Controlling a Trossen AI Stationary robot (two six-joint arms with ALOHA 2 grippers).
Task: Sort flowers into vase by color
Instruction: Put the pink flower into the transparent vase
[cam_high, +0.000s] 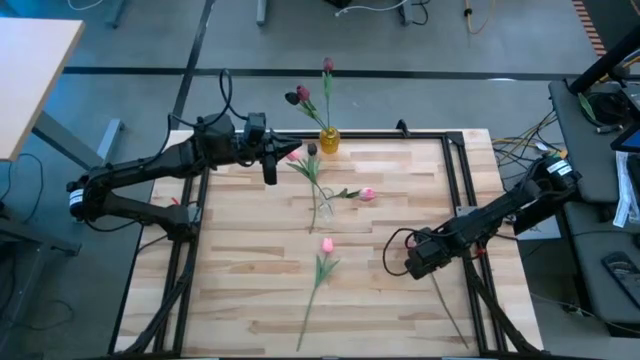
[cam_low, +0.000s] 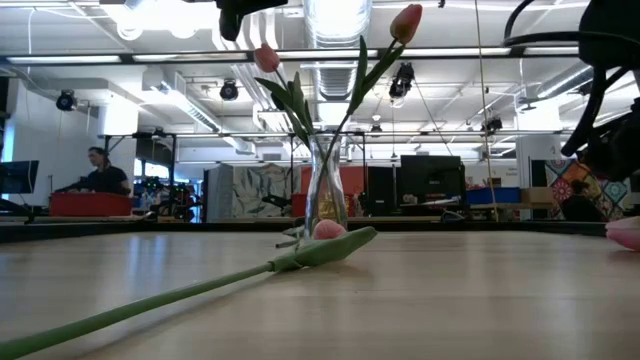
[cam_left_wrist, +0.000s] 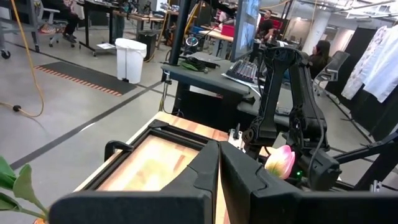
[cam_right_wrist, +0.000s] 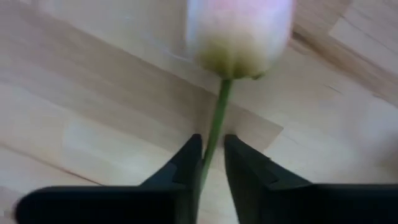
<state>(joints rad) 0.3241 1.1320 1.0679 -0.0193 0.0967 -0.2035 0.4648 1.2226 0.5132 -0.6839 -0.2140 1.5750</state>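
Tulip stem (cam_right_wrist: 213, 140) sat pinched between the right gripper (cam_right_wrist: 211, 163) fingers for lifting, pink head ahead; left gripper (cam_left_wrist: 219, 180) shut, empty.

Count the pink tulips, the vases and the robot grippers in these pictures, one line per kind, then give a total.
Pink tulips: 4
Vases, a yellow vase and a clear vase: 2
Grippers, the left gripper and the right gripper: 2
Total: 8
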